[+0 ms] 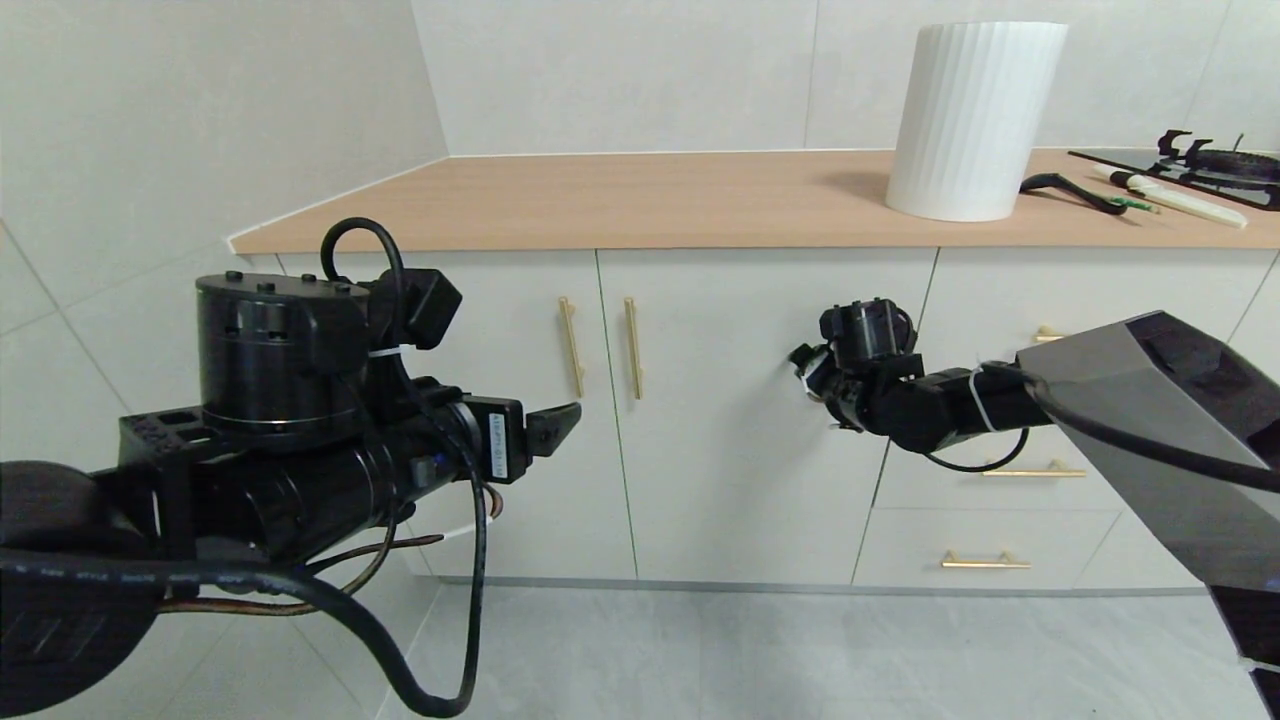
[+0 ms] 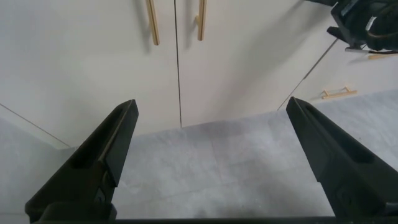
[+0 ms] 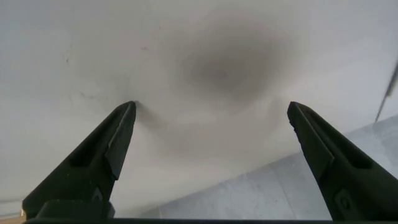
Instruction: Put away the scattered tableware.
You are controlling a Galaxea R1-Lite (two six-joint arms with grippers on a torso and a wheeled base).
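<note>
A: Nearest first: left gripper (image 2: 211, 149), out in front of the cabinet (image 1: 720, 420), low, off its left door. Jaws spread wide, nothing in 'em.
B: Why sit there?
A: My guess is standby, held clear of the other arm's lane. Next, right gripper (image 3: 208, 143), close up to the cabinet's right door, past the twin gold handles (image 1: 632, 345). Also splayed wide, empty. Touching the panel? Can't tell.
B: No handle at that spot.
A: Right, so it reads as a waypoint pose, not a grab. Drawers (image 1: 1000, 510) just beside the cabinet, prob. where stuff goes, imo.
B: And the tableware?
A: Farthest back, on the countertop (image 1: 600, 200) above those drawers, well apart from both grippers: black-handled utensil (image 1: 1070, 188), white-handled utensil (image 1: 1185, 202), small green bit (image 1: 1132, 204) betw. them, by a dark hob (image 1: 1215, 165).
B: Obstacles?
A: Tall white ribbed container (image 1: 975, 120), over the cabinet's right edge, just beside the black handle. A reach from the cabinet side must go round it. Nothing stowed yet.
</note>
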